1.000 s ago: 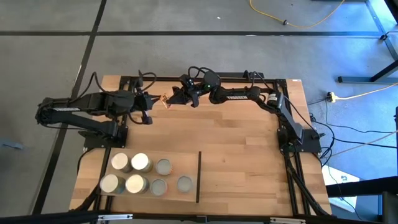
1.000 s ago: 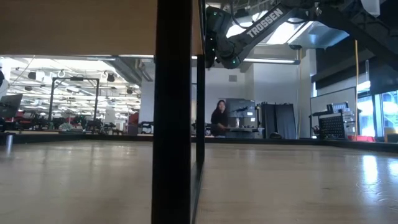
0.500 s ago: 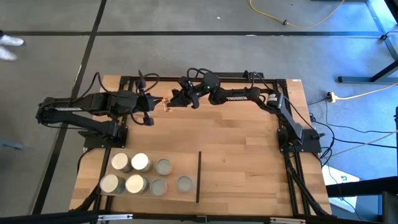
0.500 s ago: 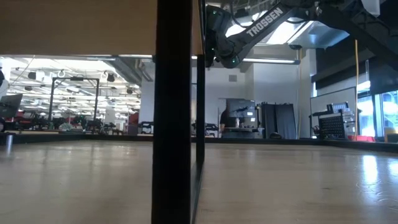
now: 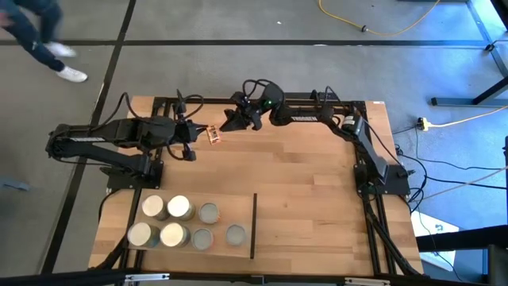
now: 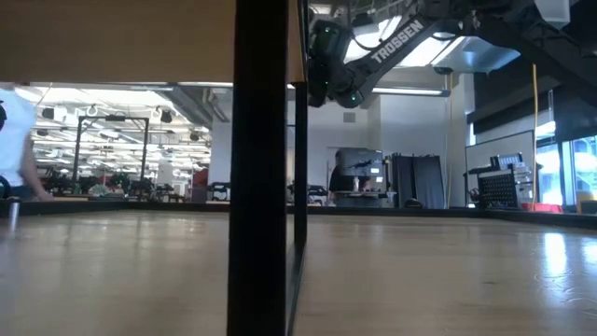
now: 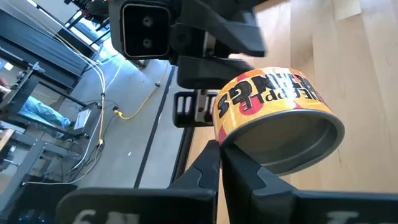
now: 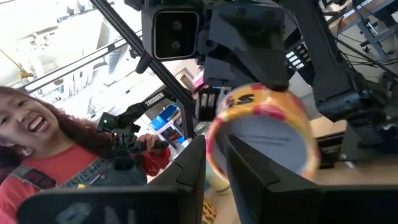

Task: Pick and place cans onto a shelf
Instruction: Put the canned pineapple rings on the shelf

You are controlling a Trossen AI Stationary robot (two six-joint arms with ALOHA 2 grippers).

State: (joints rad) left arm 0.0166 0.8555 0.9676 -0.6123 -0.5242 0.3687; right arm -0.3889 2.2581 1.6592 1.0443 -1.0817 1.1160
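Observation:
A can (image 5: 214,135) with an orange-and-yellow label (image 7: 267,93) hangs over the table's far left part, lying on its side, with my left gripper (image 5: 198,137) shut on it. My right gripper (image 5: 230,123) stands just to the can's right and a little farther back. Its fingers (image 8: 194,163) are open, and the can (image 8: 264,127) shows beyond them. I see no touch. Several cans (image 5: 179,207) stand upright on the shelf (image 5: 238,208), a pale panel at the near left edged by a black strip (image 5: 254,226). My left gripper pinches the can's rim (image 7: 225,144) at one end face between its two fingers (image 7: 208,167), which lie close together. The fingers come nearly level from the table's left. The can is lifted clear of the table, on its side, its recessed end (image 7: 286,137) facing my wrist.
A black metal frame (image 5: 302,98) and cables run along the table's far and right edges. In the low view a black upright post (image 6: 261,168) blocks the middle. A person (image 5: 40,36) walks on the floor beyond the far left corner. Bare planks (image 5: 309,183) lie in the table's middle and right.
My right gripper has drawn back from the can toward the table's far right and rolled its wrist. The can stays in my left gripper, which has kept still.

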